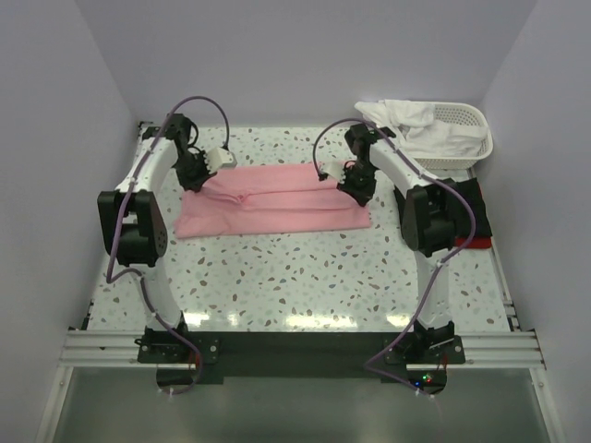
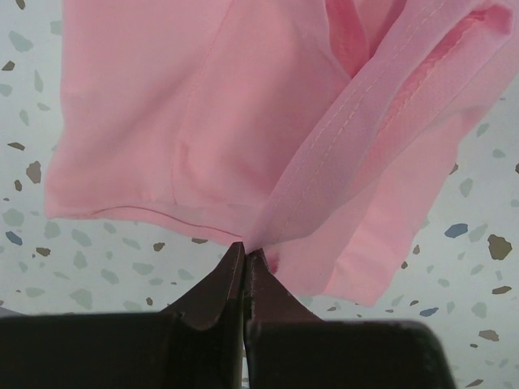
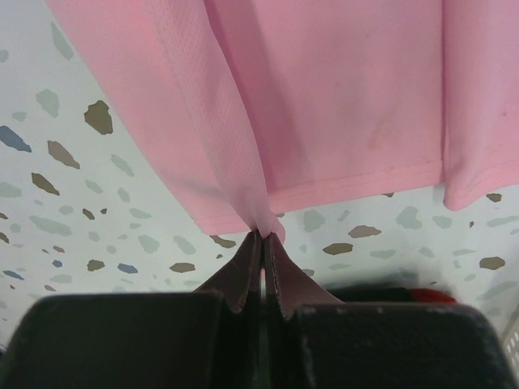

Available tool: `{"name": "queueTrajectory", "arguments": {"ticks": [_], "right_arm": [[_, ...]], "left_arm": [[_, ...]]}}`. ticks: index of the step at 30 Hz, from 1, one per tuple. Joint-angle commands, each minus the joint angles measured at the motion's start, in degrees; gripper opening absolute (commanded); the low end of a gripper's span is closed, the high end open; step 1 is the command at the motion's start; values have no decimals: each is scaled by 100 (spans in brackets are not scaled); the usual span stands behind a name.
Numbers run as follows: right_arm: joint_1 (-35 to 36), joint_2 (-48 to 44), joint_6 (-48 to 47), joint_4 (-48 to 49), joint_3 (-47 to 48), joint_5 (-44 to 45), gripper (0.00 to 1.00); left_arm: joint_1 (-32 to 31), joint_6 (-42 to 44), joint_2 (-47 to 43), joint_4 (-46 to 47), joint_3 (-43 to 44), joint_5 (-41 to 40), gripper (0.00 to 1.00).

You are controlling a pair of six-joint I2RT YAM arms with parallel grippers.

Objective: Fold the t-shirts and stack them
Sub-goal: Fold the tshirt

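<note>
A light pink t-shirt (image 1: 272,201) lies spread across the far half of the speckled table (image 1: 295,277), partly folded lengthwise. My left gripper (image 1: 196,173) is shut on its left edge; the left wrist view shows the hem (image 2: 340,130) pinched between the fingertips (image 2: 245,253) and lifted. My right gripper (image 1: 355,185) is shut on the shirt's right edge, the cloth (image 3: 324,97) pinched at the fingertips (image 3: 263,237). A white t-shirt (image 1: 416,125) lies heaped in the basket. A black t-shirt (image 1: 473,208) and a red one (image 1: 480,242) under it lie at the right edge.
A white lattice basket (image 1: 466,129) stands at the back right corner. Purple-grey walls enclose the table on three sides. A dark strip and metal rail (image 1: 295,346) run along the near edge by the arm bases.
</note>
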Motion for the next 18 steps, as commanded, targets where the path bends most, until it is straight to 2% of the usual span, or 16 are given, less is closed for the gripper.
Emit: {"name": "queueTrajectory", "arguments": {"ticks": [1,18], "right_arm": [[-22,102,-167,-145,357,146,0],[-84,375,-299,31,797,287,0]], "left_arm": [[155,101,92,226,220,-57,0],[181,75,346,323,598,-31,0]]}}
